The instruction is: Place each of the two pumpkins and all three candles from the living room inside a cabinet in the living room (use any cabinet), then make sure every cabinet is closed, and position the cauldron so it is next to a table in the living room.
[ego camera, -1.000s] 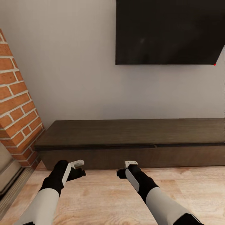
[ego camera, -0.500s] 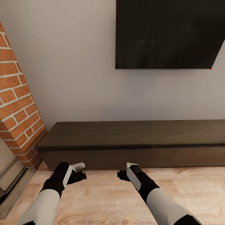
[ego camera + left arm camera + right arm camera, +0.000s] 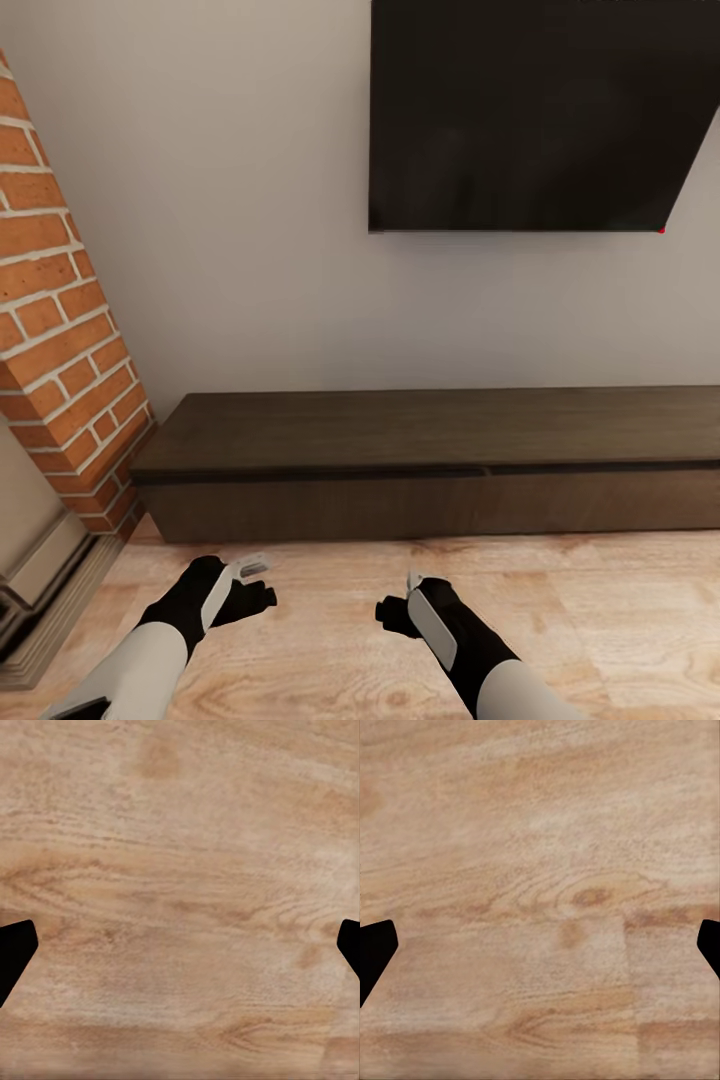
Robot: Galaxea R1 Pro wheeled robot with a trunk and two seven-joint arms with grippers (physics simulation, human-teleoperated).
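The cabinet (image 3: 430,465) runs along the wall under a dark screen (image 3: 530,110), its drawers closed. It is stiff wood with flat fronts and no handles, so a drawer likely has to be hooked by its top edge. Both the left claw (image 3: 250,590) and the right claw (image 3: 400,600) hang wide and empty over the floor (image 3: 330,620).

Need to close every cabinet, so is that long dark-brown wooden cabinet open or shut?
Shut: the long dark-brown wooden cabinet shows flush drawer fronts, none pulled out.

Both pincers (image 3: 262,582) (image 3: 398,598) apparently open, empty
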